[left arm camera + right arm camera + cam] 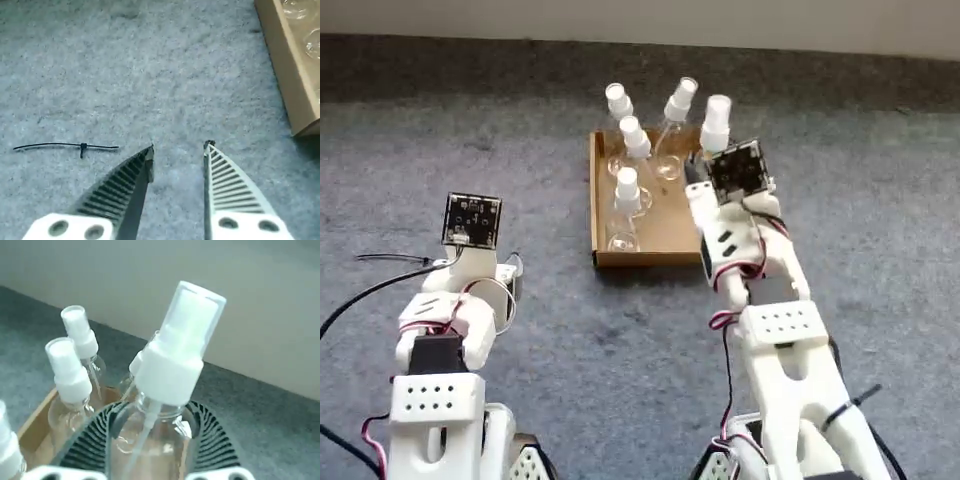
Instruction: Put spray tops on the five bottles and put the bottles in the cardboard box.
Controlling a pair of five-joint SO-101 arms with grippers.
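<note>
Right jaws grip clear glass bottle point(160, 440), white spray top point(176, 352).
Brown cardboard box point(594, 200) just beneath them; left jaws apart, holding nothing.

Clear, glossy bottles point(165, 435) with smooth white plastic tops point(172, 365) are gleaming at the matt cardboard box point(593, 200), which is resting on rough grey carpet point(620, 340); a black plastic tie point(82, 146) is lying apart from the box.

Five clear bottles point(623, 228); five white spray tops point(626, 188), one on each bottle; one cardboard box point(650, 258); two arms, each with one claw, the left claw point(177, 147) and the right claw point(157, 412); one black cable tie point(65, 146) on the one grey surface point(520, 150).
</note>
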